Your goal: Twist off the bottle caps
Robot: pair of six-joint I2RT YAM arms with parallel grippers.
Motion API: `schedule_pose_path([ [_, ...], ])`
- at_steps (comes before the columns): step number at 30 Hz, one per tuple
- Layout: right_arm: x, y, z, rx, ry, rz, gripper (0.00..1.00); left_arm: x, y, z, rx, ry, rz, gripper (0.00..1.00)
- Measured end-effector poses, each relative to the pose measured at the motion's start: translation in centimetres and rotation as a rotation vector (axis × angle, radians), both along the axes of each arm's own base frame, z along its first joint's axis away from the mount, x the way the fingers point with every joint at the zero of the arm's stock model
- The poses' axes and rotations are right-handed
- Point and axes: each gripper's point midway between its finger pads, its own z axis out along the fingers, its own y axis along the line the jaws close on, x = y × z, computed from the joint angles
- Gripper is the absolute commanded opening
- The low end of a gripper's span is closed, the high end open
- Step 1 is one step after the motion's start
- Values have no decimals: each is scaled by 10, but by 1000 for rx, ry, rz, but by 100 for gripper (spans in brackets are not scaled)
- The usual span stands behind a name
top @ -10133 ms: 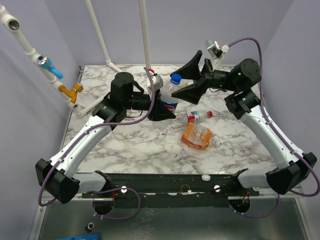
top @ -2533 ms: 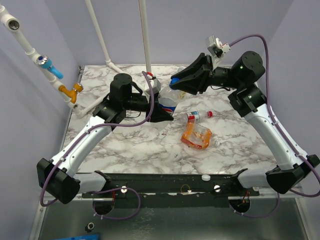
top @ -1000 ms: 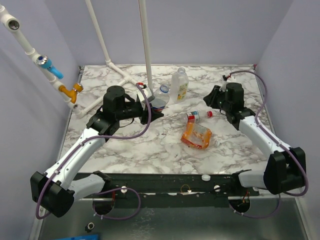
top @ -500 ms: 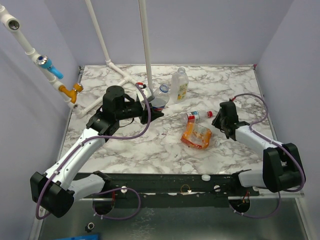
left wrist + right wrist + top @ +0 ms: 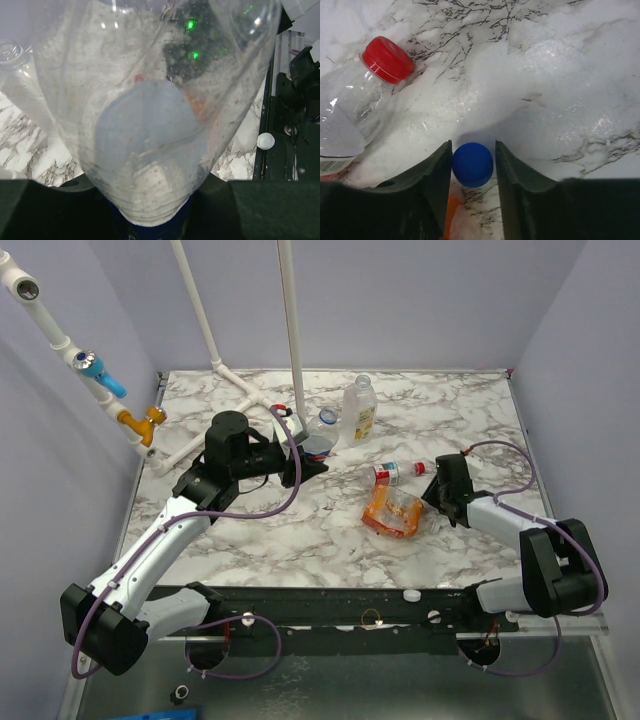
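left arm (image 5: 165, 535) stretched forward, wrist roughly level; left gripper (image 5: 305, 462) clamped tight on a bottle (image 5: 150, 125); right arm (image 5: 500, 515) folded low; right gripper (image 5: 473, 146) down near the surface, 2 fingers close either side of a blue cap (image 5: 472, 165), contact unclear

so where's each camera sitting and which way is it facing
top external: fixed above and behind the bases, looking down on the marble table; both arms show whole, left gripper and right gripper.
left wrist: on the left arm, looking along its fingers through the blue-label bottle that they clamp.
right wrist: on the right arm, looking down at the table, the blue cap between its fingers, the red cap beyond.
shared: the red cap in top and right wrist; the blue-label bottle in top and left wrist.
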Motion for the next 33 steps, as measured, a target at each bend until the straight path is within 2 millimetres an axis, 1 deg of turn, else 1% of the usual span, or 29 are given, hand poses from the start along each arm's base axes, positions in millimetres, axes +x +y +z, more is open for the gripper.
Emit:
schedule_pose_path([
  [1,1,0,0,2,-4,-3,58,0,0,0,0,0,0,0],
  [2,2,0,1,4,-8,-7,62,0,0,0,0,0,0,0],
  [3,3,0,2,3,-12,-8,64,0,0,0,0,0,0,0],
  [8,5,-1,8,-1,-26,-11,65,0,-1,1,-5,-1,-2,0],
  [10,7,-1,18,0,-54,-4,66,0,-1,1,-6,2,-4,0],
  [12,10,1,37,4,-101,19,70,-1,-1,1,-8,5,-5,0],
  [13,14,4,50,10,-133,35,73,-1,-1,1,-8,7,-5,0],
  [15,24,14,86,41,-229,88,83,-1,-1,1,-10,10,-6,0],
  [16,30,21,109,62,-284,120,89,-1,-1,1,-11,13,-7,0],
  [18,39,39,160,113,-410,206,96,-1,-2,1,-13,17,-6,0],
  [21,43,76,232,192,-578,381,100,-1,-2,2,-17,21,-5,0],
  [23,38,103,274,245,-671,514,100,-1,-2,2,-19,23,-5,0],
  [24,34,114,292,270,-712,578,100,-1,-2,2,-20,24,-5,0],
  [28,10,153,350,380,-849,830,100,-1,-3,2,-24,35,-3,0],
  [30,-3,169,372,432,-907,940,100,-1,-3,1,-27,46,-2,0],
  [33,-21,192,397,504,-983,1089,100,0,-4,0,-27,56,0,0],
])
